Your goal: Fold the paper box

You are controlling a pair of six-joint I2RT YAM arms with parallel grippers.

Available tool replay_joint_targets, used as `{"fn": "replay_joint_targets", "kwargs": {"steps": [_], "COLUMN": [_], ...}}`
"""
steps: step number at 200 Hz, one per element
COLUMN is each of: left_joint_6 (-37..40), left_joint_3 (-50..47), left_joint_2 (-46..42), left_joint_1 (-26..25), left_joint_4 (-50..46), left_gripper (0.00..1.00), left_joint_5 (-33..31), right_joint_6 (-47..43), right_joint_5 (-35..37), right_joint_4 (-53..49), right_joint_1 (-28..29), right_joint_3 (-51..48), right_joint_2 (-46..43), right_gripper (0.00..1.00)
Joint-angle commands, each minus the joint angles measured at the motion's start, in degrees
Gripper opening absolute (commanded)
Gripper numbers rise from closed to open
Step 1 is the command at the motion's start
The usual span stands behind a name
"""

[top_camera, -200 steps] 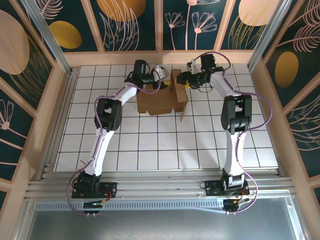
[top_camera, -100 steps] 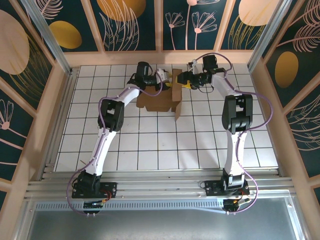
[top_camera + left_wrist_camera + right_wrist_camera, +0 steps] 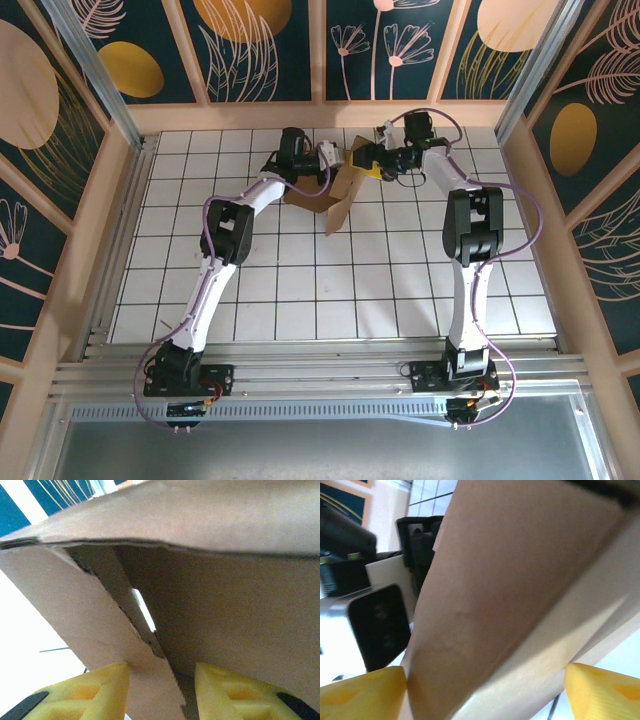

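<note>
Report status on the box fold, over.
Left gripper closing, straddling a flap. Right gripper open wide around a panel. Paper box tilted up between them, flaps loose, not yet folded. No obstacle seen.

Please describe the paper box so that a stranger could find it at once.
Look at the white tiled table, near the middle of its far edge. The paper box is there, partly folded. It is the only plain brown cardboard thing on the white tiles.
</note>
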Motion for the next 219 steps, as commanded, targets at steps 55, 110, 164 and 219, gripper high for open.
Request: {"fn": "replay_joint_targets", "kwargs": {"steps": [55,110,164,219], "left_joint_6": [0.89,-3.91,-6.82,-7.85], "left_joint_3": [-14.61,-20.35,-33.68,-53.3], "left_joint_2": [-9.03,-12.53,-22.45,-39.8], "left_joint_1": [-3.83,-4.48,-4.4,-3.61], "left_joint_4": [11.45,18.44,26.78,26.48], "left_gripper": [0.37,0.37,0.43,0.46], "left_joint_5": [0.17,-1.74,-8.69,-14.76], "right_joint_6": [4.45,1.21,-6.31,-13.9], "right_joint_5": [7.06,11.28,14.92,13.34], "right_joint_4": [2.46,-4.26,-13.81,-22.5], "right_joint_1": [-0.16,-0.07,-0.28,-0.29], "right_joint_3": [0.47,4.0,9.64,16.29], "right_joint_2": [1.88,3.27,3.65,5.74], "right_gripper": [0.88,0.67,0.6,0.54]}}
